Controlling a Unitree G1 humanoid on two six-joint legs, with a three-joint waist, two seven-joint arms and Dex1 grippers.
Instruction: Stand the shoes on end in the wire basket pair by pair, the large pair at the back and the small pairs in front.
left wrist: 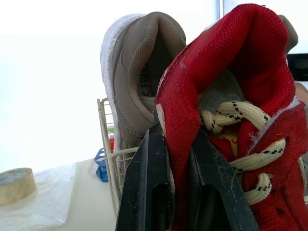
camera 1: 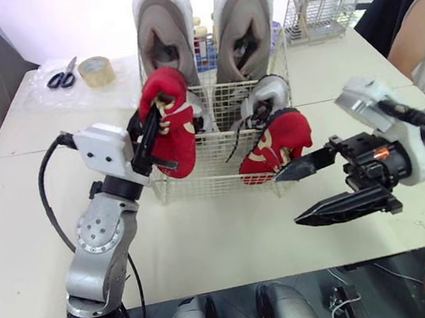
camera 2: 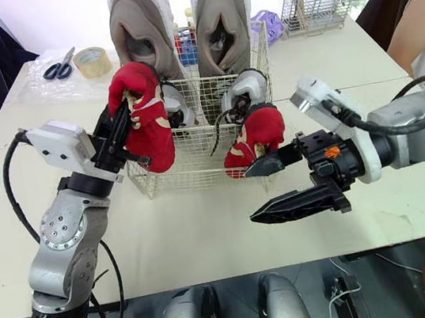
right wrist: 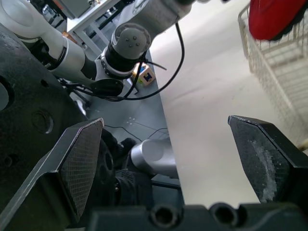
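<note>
A white wire basket (camera 1: 215, 163) stands mid-table. Two large beige shoes (camera 1: 165, 26) (camera 1: 242, 22) stand on end at its back. In front of them I see a small grey shoe (camera 1: 265, 95). One small red shoe (camera 1: 276, 146) stands at the basket's front right corner. My left gripper (camera 1: 149, 136) is shut on the collar of a second red shoe (camera 1: 172, 121), held upright over the front left corner; the left wrist view shows the fingers (left wrist: 149, 192) pinching the red fabric (left wrist: 231, 62). My right gripper (camera 1: 288, 195) is open and empty, just in front of the basket's right corner.
A tape roll (camera 1: 96, 71) and scissors (camera 1: 63, 77) lie on a plastic sheet at the back left. A wire rack (camera 1: 324, 10) with sticks stands at the back right. A person (camera 1: 424, 23) sits close to the table's right edge. Bottles (camera 1: 200, 41) stand behind the basket.
</note>
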